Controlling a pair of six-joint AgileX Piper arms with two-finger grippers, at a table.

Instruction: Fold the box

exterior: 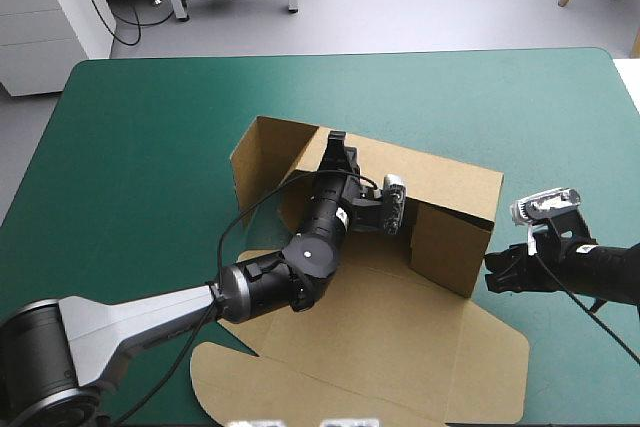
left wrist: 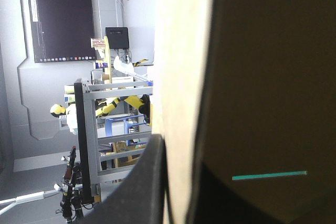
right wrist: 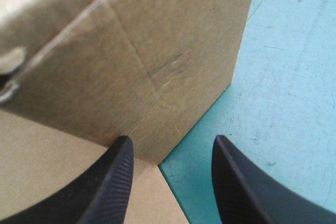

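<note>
- Box [exterior: 400, 322] sits mid-table [exterior: 150, 127], a bit toward the R side, on the teal-green cover [right wrist: 283, 77].
- Brown board, part-built: far half has walls up, near half lies flat.
- Back wall [exterior: 445, 182] stands upright along the far side. Short L wall [exterior: 256, 162] stands too, splayed outward at an angle.
- R wall [exterior: 445, 247] is upright but angled inward, with a gap between it and the back wall.
- Lid [exterior: 380, 367] lies flat toward the near edge of the table, with a rounded flap [exterior: 225, 377] at its near-L corner.
- Board looks clean. A faint crease runs across the R wall's outer face in the R wrist view.
- L gripper [exterior: 336, 144] reaches into the tray from the near-L, at the top edge of the back wall.
- L wrist view: black fingers [left wrist: 136, 192] clamp the board edge [left wrist: 184, 51], one each side, sheet pinched between them.
- R gripper [exterior: 497, 274] is low, just beside the R wall's near corner, not touching as far as I can tell.
- R wrist view: R gripper [right wrist: 172, 140] has its fingers spread apart, nothing held. The wall's corner [right wrist: 157, 66] is right ahead, between them.
- Flat board [right wrist: 42, 150] lies under one finger, cover under the other.
</note>
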